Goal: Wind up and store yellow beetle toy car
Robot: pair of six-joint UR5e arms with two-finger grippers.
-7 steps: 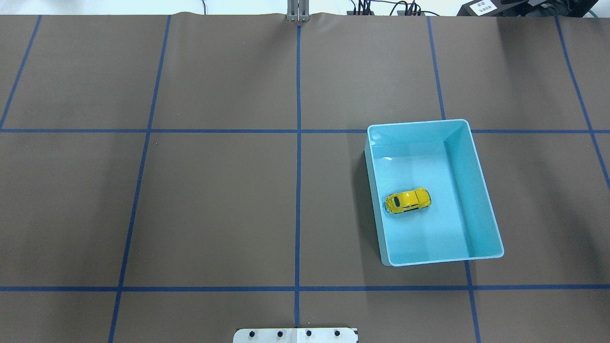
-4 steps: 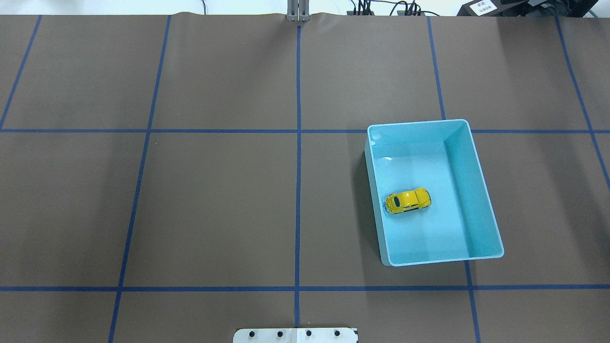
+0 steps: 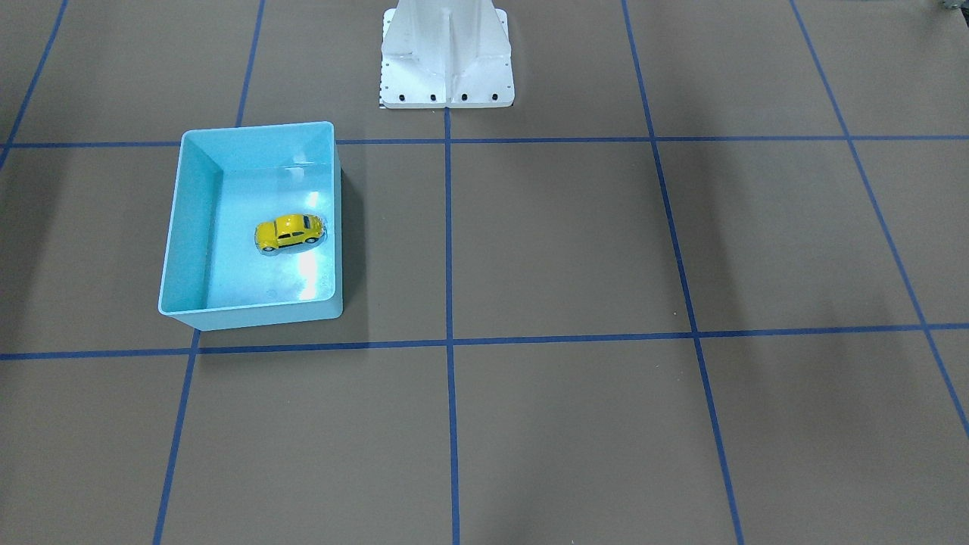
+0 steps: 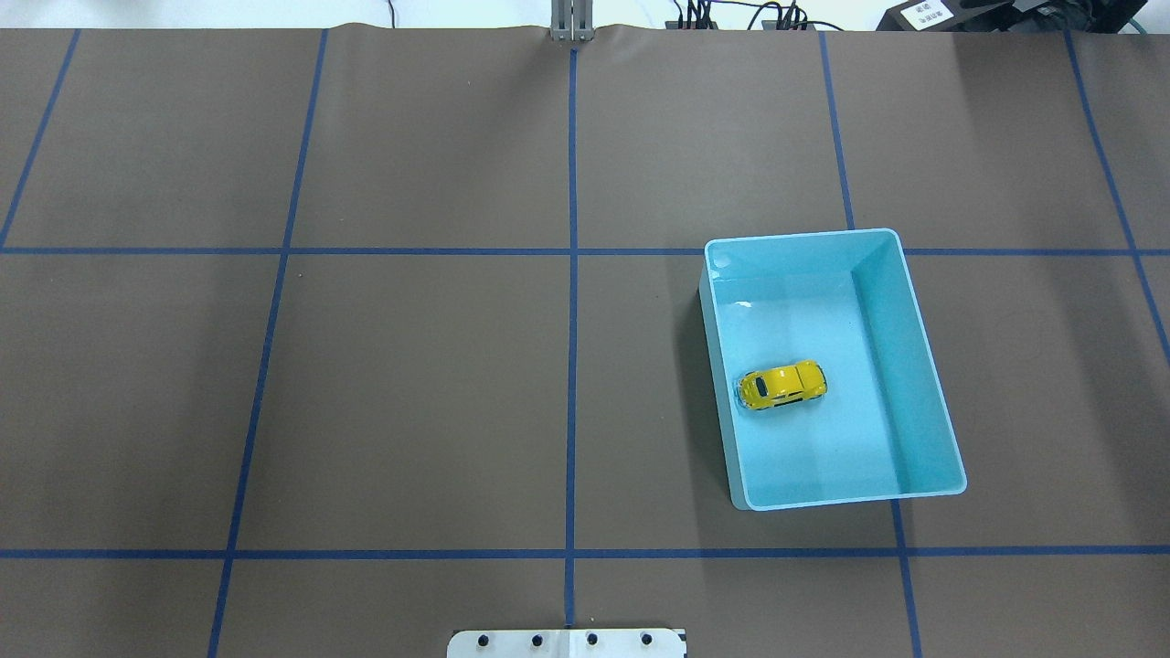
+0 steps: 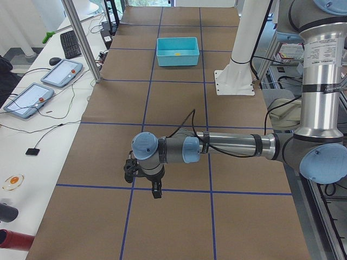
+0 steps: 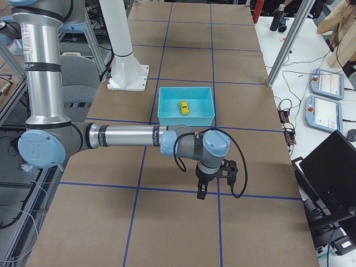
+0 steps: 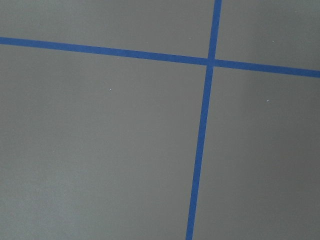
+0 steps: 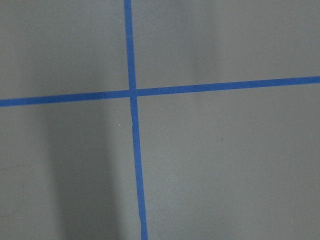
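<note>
The yellow beetle toy car (image 4: 782, 386) stands on its wheels inside the light blue bin (image 4: 850, 499), near the bin's left wall. It also shows in the front view (image 3: 288, 232), inside the bin (image 3: 250, 318). Both arms are outside the overhead and front views. In the left side view the left gripper (image 5: 154, 189) hangs high near a tape crossing, far from the bin (image 5: 177, 58). In the right side view the right gripper (image 6: 201, 192) hangs over the mat, in front of the bin (image 6: 186, 120). I cannot tell if either is open or shut. Both wrist views show only mat and tape.
The white robot pedestal (image 3: 447, 60) stands at the table's middle edge. Metal posts (image 5: 81, 38) rise at the operators' side. Tablets (image 5: 60, 73) and cables lie on the side desk, and a laptop (image 6: 328, 172) sits near the right end.
</note>
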